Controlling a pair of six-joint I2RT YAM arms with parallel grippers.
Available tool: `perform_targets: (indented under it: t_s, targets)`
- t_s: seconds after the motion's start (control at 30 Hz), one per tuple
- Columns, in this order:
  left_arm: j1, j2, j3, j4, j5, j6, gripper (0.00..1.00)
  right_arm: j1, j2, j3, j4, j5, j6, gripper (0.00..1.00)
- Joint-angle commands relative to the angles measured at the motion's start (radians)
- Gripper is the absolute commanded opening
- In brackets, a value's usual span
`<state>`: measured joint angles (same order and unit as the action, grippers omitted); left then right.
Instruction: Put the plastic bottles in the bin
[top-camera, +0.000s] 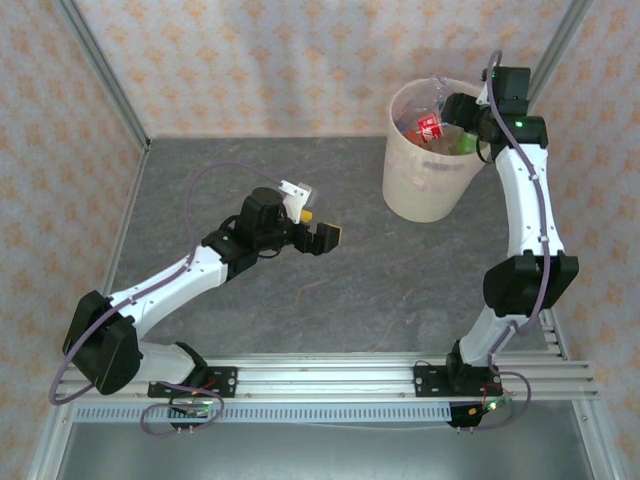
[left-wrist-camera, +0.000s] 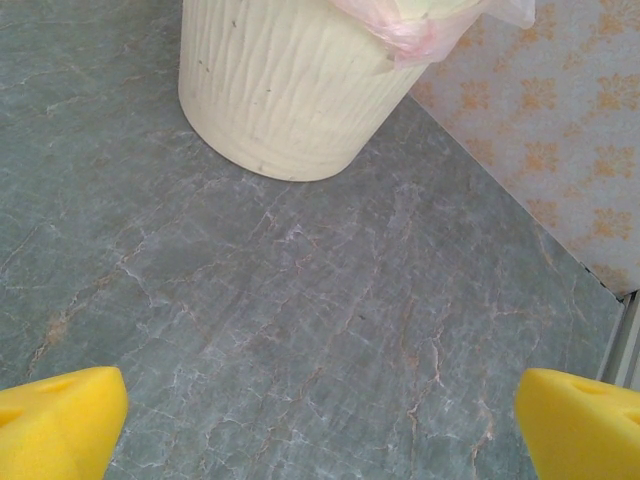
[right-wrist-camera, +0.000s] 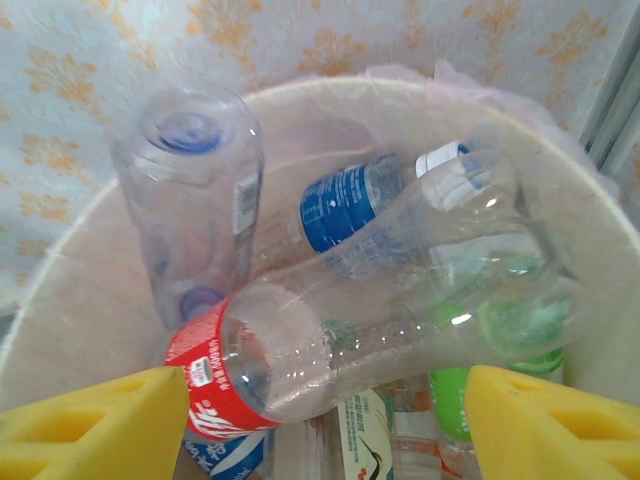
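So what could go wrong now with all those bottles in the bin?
1. The bottles are heaped up near the rim of the bin. The red-label bottle lies on top, so it might roll out if bumped.
2. The right end effector hangs open just over the heap. If it dips, it could knock a bottle or snag the pink liner.

The table is a grey slab veined like marble. Pale walls printed with orange floral motifs close off its far, left and right edges, with slanting metal posts at the far corners. An aluminium rail runs along the near edge, and thin pinkish plastic film crumples near the far right corner
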<state>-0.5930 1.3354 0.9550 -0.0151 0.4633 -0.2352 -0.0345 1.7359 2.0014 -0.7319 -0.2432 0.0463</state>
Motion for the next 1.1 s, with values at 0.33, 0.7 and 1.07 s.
perform_targets:
  t_s: [0.33,0.7,1.07]
  targets:
    - [0.01,0.002,0.021,-0.021,-0.024,0.007,1.0,-0.008,0.178,0.266,-0.023,0.311,0.055,0.55]
    - [0.013,0.004,0.016,-0.021,-0.029,0.009,1.0,-0.008,0.492,0.801,-0.513,0.251,0.025,0.5]
    - [0.017,-0.001,-0.001,-0.006,-0.03,0.007,1.0,0.013,0.462,0.795,-0.617,0.294,-0.003,0.49]
